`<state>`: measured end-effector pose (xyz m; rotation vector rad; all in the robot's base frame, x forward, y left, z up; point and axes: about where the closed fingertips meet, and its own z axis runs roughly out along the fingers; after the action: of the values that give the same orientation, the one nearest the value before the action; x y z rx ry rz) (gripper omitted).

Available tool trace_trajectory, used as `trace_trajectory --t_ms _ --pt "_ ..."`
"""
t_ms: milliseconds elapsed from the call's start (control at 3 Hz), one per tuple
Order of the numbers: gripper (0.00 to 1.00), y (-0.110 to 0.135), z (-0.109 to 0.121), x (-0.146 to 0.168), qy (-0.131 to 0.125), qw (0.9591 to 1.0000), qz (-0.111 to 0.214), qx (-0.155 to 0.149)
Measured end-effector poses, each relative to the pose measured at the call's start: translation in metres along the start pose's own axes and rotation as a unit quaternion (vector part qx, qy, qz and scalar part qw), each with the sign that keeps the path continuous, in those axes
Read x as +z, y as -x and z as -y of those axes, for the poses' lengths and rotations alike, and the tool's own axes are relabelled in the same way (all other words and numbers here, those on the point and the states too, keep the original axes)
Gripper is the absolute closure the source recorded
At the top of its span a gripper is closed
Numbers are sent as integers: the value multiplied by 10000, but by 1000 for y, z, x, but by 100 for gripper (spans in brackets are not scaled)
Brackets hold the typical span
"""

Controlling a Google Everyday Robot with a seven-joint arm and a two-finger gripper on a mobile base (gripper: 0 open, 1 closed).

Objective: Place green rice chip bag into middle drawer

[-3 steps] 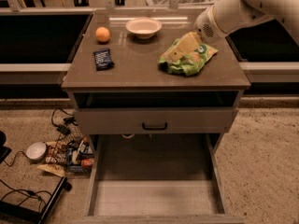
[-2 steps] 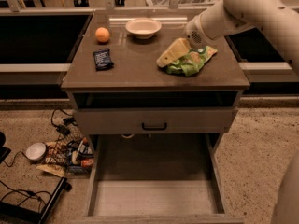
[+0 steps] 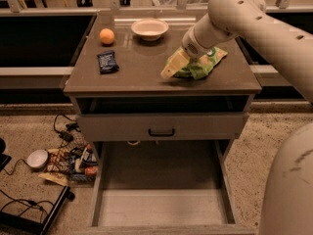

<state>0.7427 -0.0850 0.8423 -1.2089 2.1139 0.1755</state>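
The green rice chip bag (image 3: 204,63) lies on the right half of the cabinet top (image 3: 142,72). My gripper (image 3: 174,65) has come down from the upper right and is at the bag's left end, touching or just above it. The arm covers part of the bag. The middle drawer (image 3: 161,207) is pulled out low in front of the cabinet, with its pale floor bare. The flat grey drawer front (image 3: 161,127) with a black handle sits shut above it.
On the cabinet top are an orange (image 3: 106,35), a pale bowl (image 3: 149,28) and a small dark blue packet (image 3: 107,61). Cables and clutter (image 3: 68,155) lie on the floor to the left. My arm fills the right edge of the view.
My gripper has moved down and left, from above the bag's upper right to its left end. The bag has hardly shifted. The drawer has stayed open.
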Motion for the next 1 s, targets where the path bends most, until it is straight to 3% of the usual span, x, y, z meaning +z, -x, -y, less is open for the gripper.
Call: trace_trajectory --t_ms 333,1000 --pt "18 -8 11 11 -310 9975 -471 -418" --pt "64 -8 14 9 -355 9968 -537 -482"
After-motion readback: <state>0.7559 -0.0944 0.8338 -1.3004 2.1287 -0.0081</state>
